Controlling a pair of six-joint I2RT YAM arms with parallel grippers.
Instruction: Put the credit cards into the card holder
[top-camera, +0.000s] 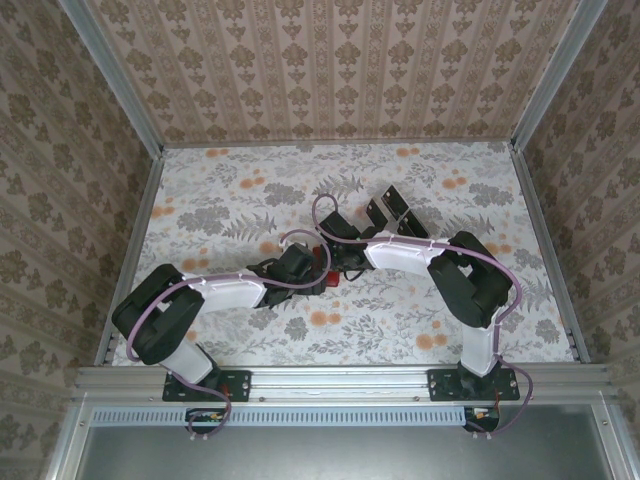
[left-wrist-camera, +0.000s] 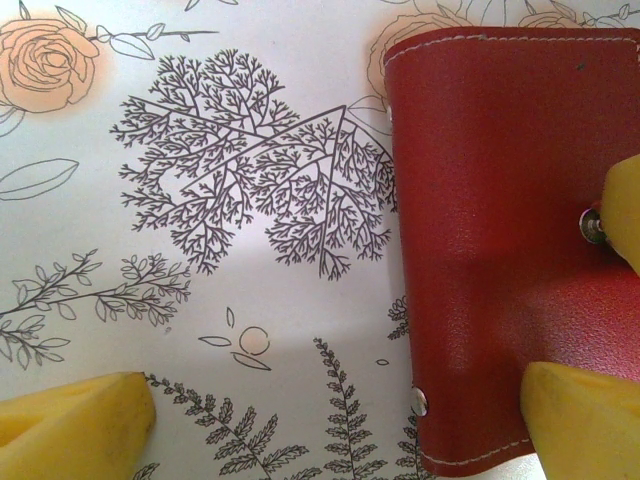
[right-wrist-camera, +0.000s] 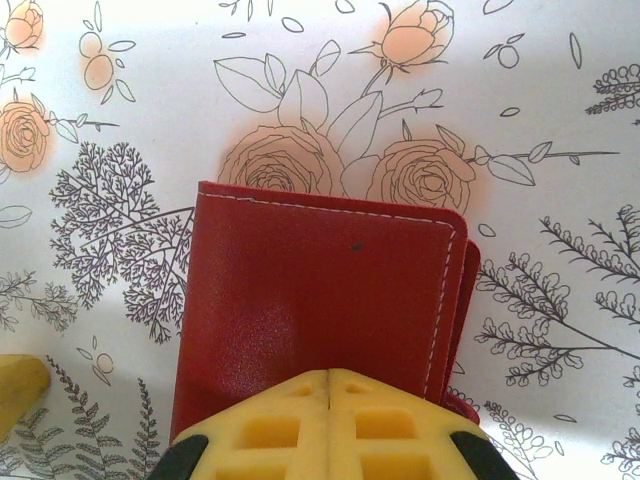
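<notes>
Right end effector (right-wrist-camera: 330, 382) is closed. Its yellow pads meet along a seam with nothing visible between them, and they sit over the near edge of the wallet (right-wrist-camera: 320, 290). Whether they press on it I cannot tell. Left end effector (left-wrist-camera: 338, 405) stands wide: one yellow finger (left-wrist-camera: 75, 425) is over the floral tabletop (left-wrist-camera: 280, 60), and the other is at the wallet's lower corner.

The wallet lies flat and folded shut near the middle of the tabletop, between the two wrists. It is red and leather-like, with pale stitching along its edges and a faint sheen. Small metal studs sit on one side and a snap on the opposite edge. A second red layer peeks out past one rounded corner, and a tiny dark speck marks the cover.

From above, black cards (top-camera: 393, 212) with pale strips lie farther back, well apart from the wallet.
</notes>
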